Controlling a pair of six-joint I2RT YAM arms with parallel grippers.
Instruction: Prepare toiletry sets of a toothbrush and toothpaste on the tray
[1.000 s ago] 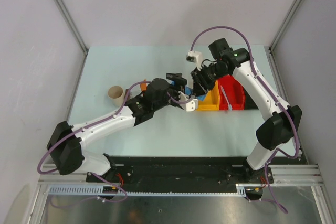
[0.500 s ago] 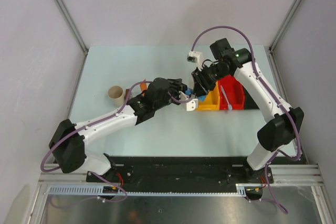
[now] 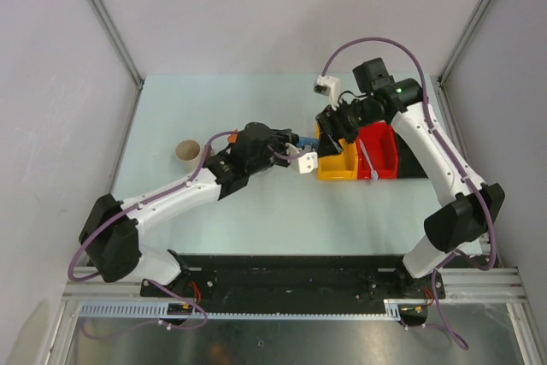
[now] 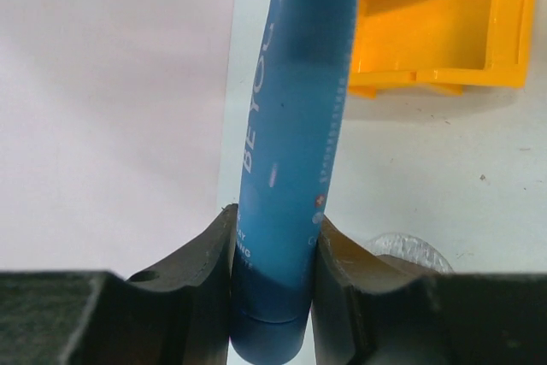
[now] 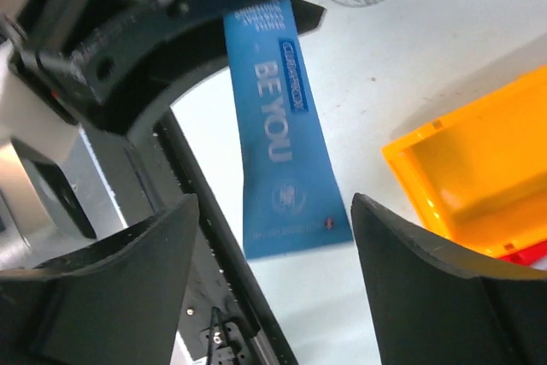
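Now | blue toothpaste (image 5: 278, 151) reads "CURAPROX", "BE YOU" | left hand (image 4: 273, 271) clamps it | right hand (image 5: 272, 211) spread, not touching

Blue toothpaste (image 4: 291, 126), yellow bin (image 4: 444, 32)

Pale table (image 3: 214, 100), plain grey walls (image 3: 256, 6)

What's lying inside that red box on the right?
A thin whitish toothbrush lies in the red box, running front to back. The box's far end shows beside the right arm, and nothing else can be seen there.
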